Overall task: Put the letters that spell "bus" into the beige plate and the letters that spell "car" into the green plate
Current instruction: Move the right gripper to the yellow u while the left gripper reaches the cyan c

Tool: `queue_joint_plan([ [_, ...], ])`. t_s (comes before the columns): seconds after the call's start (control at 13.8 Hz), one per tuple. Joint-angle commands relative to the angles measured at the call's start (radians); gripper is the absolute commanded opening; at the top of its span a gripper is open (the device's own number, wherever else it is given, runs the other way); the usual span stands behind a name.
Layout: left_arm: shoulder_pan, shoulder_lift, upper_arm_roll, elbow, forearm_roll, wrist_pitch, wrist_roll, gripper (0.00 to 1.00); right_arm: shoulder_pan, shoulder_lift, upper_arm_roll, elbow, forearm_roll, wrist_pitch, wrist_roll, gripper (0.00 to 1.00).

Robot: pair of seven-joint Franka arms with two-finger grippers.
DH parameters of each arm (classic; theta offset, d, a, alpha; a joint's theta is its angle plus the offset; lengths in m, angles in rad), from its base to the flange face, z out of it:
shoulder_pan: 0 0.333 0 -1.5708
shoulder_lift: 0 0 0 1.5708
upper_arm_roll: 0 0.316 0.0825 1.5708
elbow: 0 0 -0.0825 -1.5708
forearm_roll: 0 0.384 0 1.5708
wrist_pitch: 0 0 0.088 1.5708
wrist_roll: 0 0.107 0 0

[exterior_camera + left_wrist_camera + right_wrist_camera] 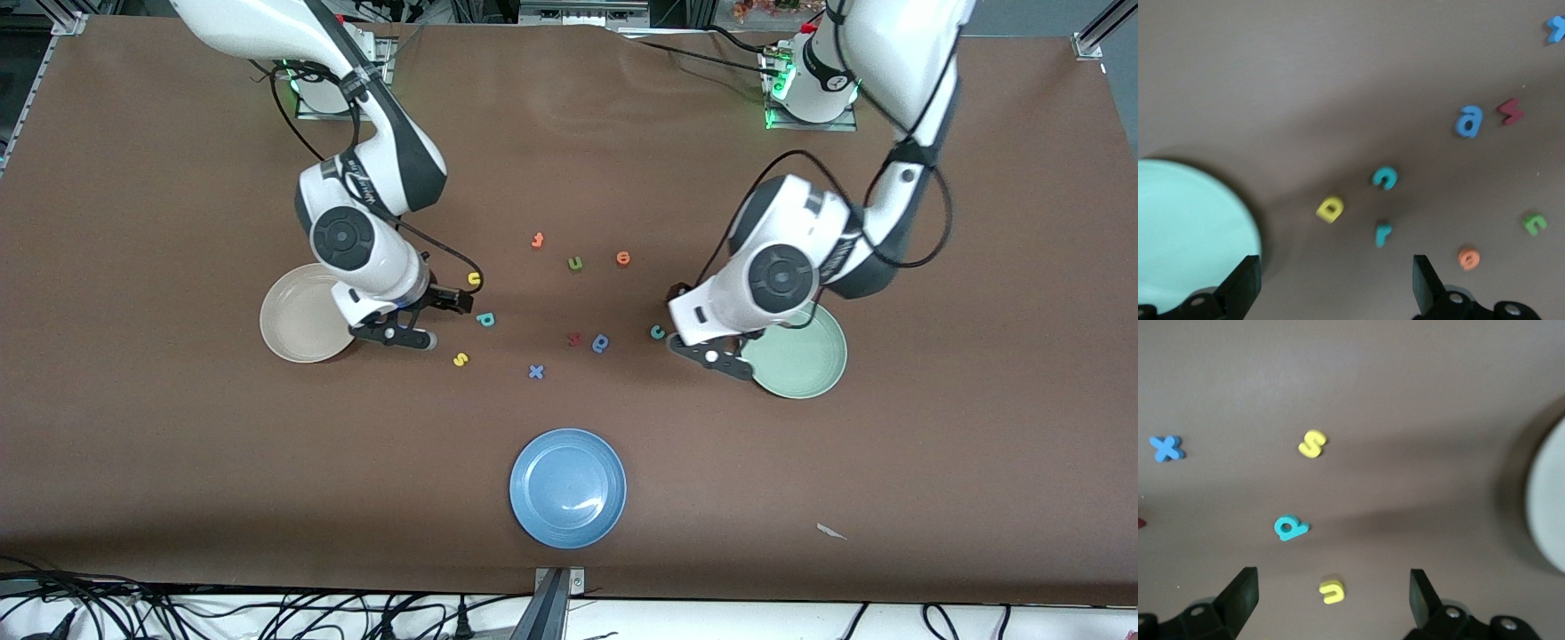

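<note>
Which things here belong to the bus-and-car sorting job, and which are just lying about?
Belong:
teal b
yellow u
yellow s
teal c
blue a
teal r
beige plate
green plate

Lying about:
blue plate
blue x
green u
orange letters

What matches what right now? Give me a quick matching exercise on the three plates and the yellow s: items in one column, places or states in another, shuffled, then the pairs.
Column one:
1. beige plate
2. green plate
3. blue plate
4. yellow s

Column two:
A. bare, nearest the front camera
B. on the table, between the beige plate and the blue x
C. empty, beside the right gripper
D. empty, beside the left gripper

Pairs: 1-C, 2-D, 3-A, 4-B
</note>
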State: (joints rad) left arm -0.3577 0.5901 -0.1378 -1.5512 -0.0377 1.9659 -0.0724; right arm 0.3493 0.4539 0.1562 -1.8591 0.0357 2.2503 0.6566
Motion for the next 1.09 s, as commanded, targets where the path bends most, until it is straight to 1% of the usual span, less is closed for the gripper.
queue_joint_plan([
  [0.0, -0.038, 0.031, 0.01, -0.059, -0.011, 0.141, -0.033, 1.0, -0.001, -0.034, 0.043, -0.138, 0.006, 0.157, 0.055, 1.0],
  [0.07, -0.046, 0.043, 0.01, -0.079, -0.011, 0.196, -0.033, 1.0, 0.014, -0.029, 0.046, -0.175, 0.006, 0.219, 0.066, 1.0],
  [0.22, -0.076, 0.088, 0.015, -0.078, 0.011, 0.275, -0.024, 1.0, 0.031, -0.018, 0.046, -0.225, 0.004, 0.299, 0.075, 1.0],
  [0.29, -0.078, 0.1, 0.014, -0.078, 0.08, 0.29, -0.029, 0.99, 0.042, -0.008, 0.046, -0.232, 0.004, 0.311, 0.084, 1.0],
  [0.36, -0.079, 0.105, 0.012, -0.078, 0.114, 0.295, -0.039, 0.99, 0.053, 0.0, 0.046, -0.232, -0.003, 0.311, 0.096, 1.0],
  [0.65, -0.096, 0.138, 0.013, -0.084, 0.124, 0.312, -0.052, 0.98, 0.065, 0.041, 0.045, -0.232, -0.013, 0.311, 0.098, 1.0],
  [0.72, -0.096, 0.14, 0.012, -0.089, 0.127, 0.314, -0.067, 0.96, 0.065, 0.048, 0.045, -0.232, -0.02, 0.308, 0.097, 1.0],
  [0.8, -0.101, 0.142, 0.013, -0.093, 0.128, 0.315, -0.067, 0.89, 0.065, 0.055, 0.043, -0.232, -0.02, 0.308, 0.094, 0.99],
  [0.94, -0.104, 0.148, 0.014, -0.113, 0.13, 0.346, -0.067, 0.8, 0.065, 0.065, 0.042, -0.23, -0.02, 0.304, 0.09, 0.98],
  [1.01, -0.104, 0.148, 0.014, -0.125, 0.128, 0.364, -0.067, 0.8, 0.065, 0.066, 0.042, -0.23, -0.02, 0.301, 0.09, 0.95],
])
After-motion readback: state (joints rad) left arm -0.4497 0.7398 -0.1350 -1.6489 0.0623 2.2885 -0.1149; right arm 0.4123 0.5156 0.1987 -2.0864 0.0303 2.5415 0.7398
